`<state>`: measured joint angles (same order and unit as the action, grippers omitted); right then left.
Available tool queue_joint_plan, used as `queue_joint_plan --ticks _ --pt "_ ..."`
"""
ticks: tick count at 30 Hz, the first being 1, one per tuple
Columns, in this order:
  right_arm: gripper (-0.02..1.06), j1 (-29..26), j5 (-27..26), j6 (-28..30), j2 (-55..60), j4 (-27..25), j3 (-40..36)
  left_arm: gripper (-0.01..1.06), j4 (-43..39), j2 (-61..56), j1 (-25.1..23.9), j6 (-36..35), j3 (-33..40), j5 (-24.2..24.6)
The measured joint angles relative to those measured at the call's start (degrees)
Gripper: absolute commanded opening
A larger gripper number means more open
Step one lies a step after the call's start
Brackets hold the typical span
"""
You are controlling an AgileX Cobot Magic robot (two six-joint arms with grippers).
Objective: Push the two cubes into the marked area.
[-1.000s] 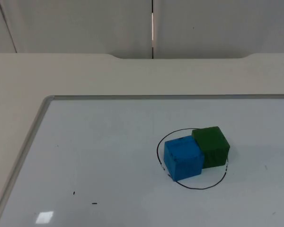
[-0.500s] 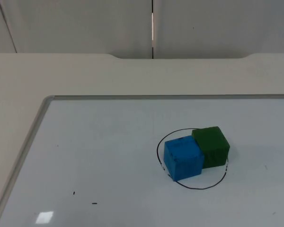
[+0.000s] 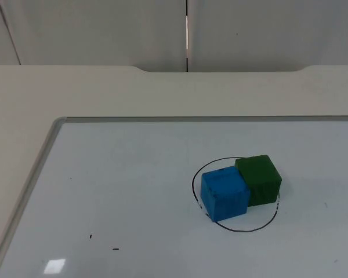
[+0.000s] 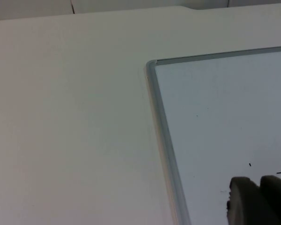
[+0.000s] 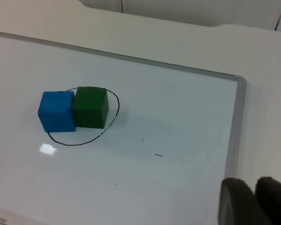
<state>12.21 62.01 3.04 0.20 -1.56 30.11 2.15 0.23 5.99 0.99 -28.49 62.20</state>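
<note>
A whiteboard (image 3: 133,191) with a thin metal frame lies flat on the white table top (image 3: 162,92), and everything else is placed from it. Beyond the whiteboard's far edge the table runs to the grey partition wall (image 3: 104,29), where a vertical seam splits the panels. On the whiteboard's glossy surface a hand-drawn black circle (image 3: 232,229) marks the area; the blue cube (image 3: 224,193) and the green cube (image 3: 258,179) sit inside it, touching side by side, both overlapping the line a little. A few small dark specks dot the whiteboard nearer its front. The left gripper (image 4: 258,199) hangs over the whiteboard just inside its framed edge, and the right gripper (image 5: 253,199) hangs over the whiteboard near another framed edge, well apart from the cubes; each has its fingertips almost together with only a thin slit between them, gripping nothing.
</note>
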Motion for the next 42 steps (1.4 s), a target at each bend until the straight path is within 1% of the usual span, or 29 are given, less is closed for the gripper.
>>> queue_joint_plan --ticks 1,2,4,5,6,7,9,10,11,20,23,26,42 --pt "0.33 0.0 0.0 0.0 0.0 0.0 0.0 0.26 0.0 0.0 0.0 0.0 0.0 0.0" --pt "0.44 0.0 0.0 0.0 0.0 0.0 0.0 0.35 0.0 0.0 0.0 0.0 0.0 0.0" --pt "0.7 0.0 0.0 0.0 0.0 0.0 0.0 0.52 0.0 0.0 0.0 0.0 0.0 0.0" --pt "0.82 0.0 0.0 0.0 0.0 0.0 0.0 0.6 0.0 0.0 0.0 0.0 0.0 0.0" --pt "0.82 0.0 0.0 0.0 0.0 0.0 0.0 0.6 0.0 0.0 0.0 0.0 0.0 0.0" --pt "0.89 0.0 0.0 0.0 0.0 0.0 0.0 0.66 0.0 0.0 0.0 0.0 0.0 0.0" --pt "1.01 0.0 0.0 0.0 0.0 0.0 0.0 0.75 0.0 0.0 0.0 0.0 0.0 0.0" --pt "1.04 0.0 0.0 0.0 0.0 0.0 0.0 0.77 0.0 0.0 0.0 0.0 0.0 0.0" --pt "1.05 0.0 0.0 0.0 0.0 0.0 0.0 0.78 0.0 0.0 0.0 0.0 0.0 0.0" --pt "1.05 0.0 0.0 0.0 0.0 0.0 -0.1 0.78 0.0 0.0 0.0 0.0 0.0 0.0" --pt "1.05 0.0 0.0 0.0 0.0 0.0 -0.1 0.81 0.0 0.0 0.0 0.0 0.0 0.0" --pt "1.05 0.0 0.0 0.0 0.0 0.0 -0.1 1.05 0.0 0.0 0.0 0.0 0.0 0.0" --pt "1.05 0.0 0.0 0.0 0.0 0.0 -0.1 1.05 0.0 0.0 0.0 0.0 0.0 0.0"
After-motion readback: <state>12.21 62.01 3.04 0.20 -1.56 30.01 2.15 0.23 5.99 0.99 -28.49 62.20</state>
